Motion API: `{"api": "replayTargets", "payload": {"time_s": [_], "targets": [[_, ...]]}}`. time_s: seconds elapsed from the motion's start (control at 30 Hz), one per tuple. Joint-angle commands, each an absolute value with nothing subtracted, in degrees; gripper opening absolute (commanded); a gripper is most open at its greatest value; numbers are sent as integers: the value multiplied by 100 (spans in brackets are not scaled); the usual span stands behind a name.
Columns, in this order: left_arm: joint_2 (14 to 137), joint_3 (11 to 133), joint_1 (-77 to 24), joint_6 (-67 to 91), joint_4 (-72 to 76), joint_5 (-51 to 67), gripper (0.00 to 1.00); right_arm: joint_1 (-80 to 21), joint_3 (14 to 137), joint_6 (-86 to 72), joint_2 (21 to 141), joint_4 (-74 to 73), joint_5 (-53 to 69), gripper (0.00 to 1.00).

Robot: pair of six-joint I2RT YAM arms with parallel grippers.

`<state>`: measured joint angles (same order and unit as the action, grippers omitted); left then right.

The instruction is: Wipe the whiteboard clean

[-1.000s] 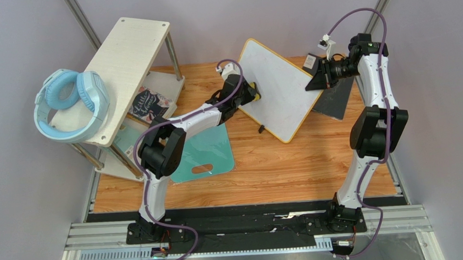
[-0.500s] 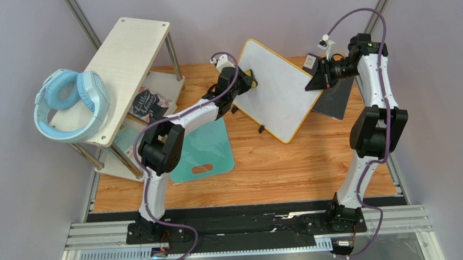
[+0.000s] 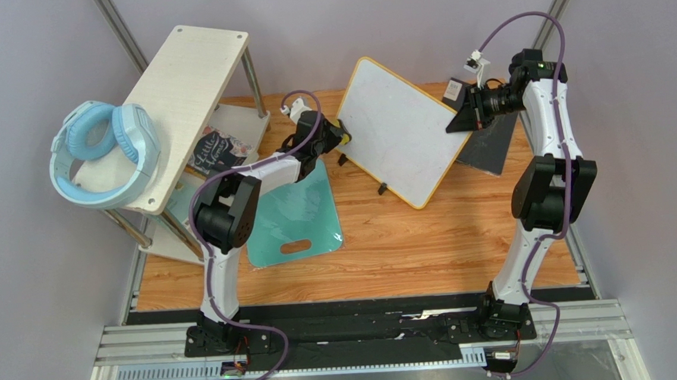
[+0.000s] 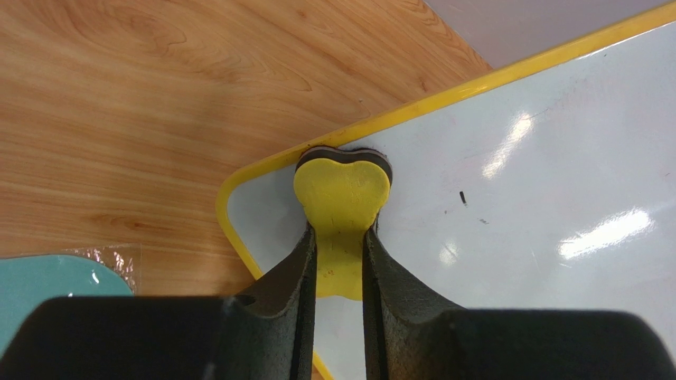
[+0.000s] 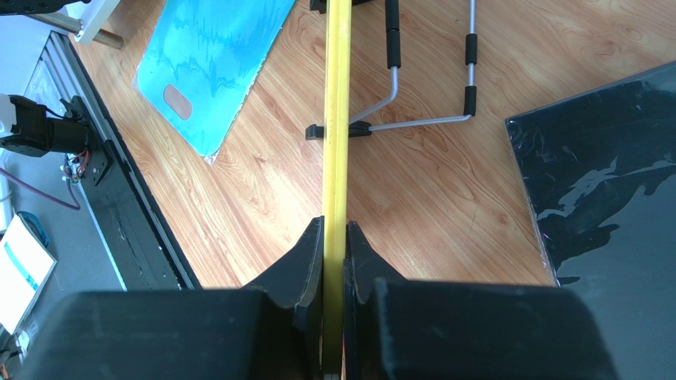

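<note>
The whiteboard [image 3: 401,132], white with a yellow frame, stands tilted on its black feet at the back of the table. My left gripper [image 3: 338,134] is at the board's left corner, shut on a yellow eraser [image 4: 343,186]. The eraser's dark pad lies against the board [image 4: 516,182] just inside the frame. A small black mark [image 4: 462,197] shows right of the eraser. My right gripper [image 3: 455,115] is shut on the board's right edge. The right wrist view shows the yellow frame [image 5: 337,119] edge-on, pinched at my right gripper [image 5: 335,229].
A teal cutting board [image 3: 298,220] lies left of centre, below the left arm. A dark grey panel [image 3: 490,148] lies behind the whiteboard's right side. A white shelf [image 3: 184,84] with blue headphones [image 3: 102,153] stands at the left. A wire stand [image 5: 428,87] props the board.
My left gripper has carried the eraser leftward across the whiteboard, from its left-middle area to the left corner. The right gripper and the board have stayed still.
</note>
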<state>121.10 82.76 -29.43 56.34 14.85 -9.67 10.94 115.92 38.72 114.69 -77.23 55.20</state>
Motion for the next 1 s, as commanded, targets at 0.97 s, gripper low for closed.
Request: {"api": "replayTargets", "payload": {"time_s": [0.97], "targets": [[12147, 9273, -2707, 4966, 1775, -500, 0, 923, 11382, 4667, 11320, -8631, 4860, 0]]}}
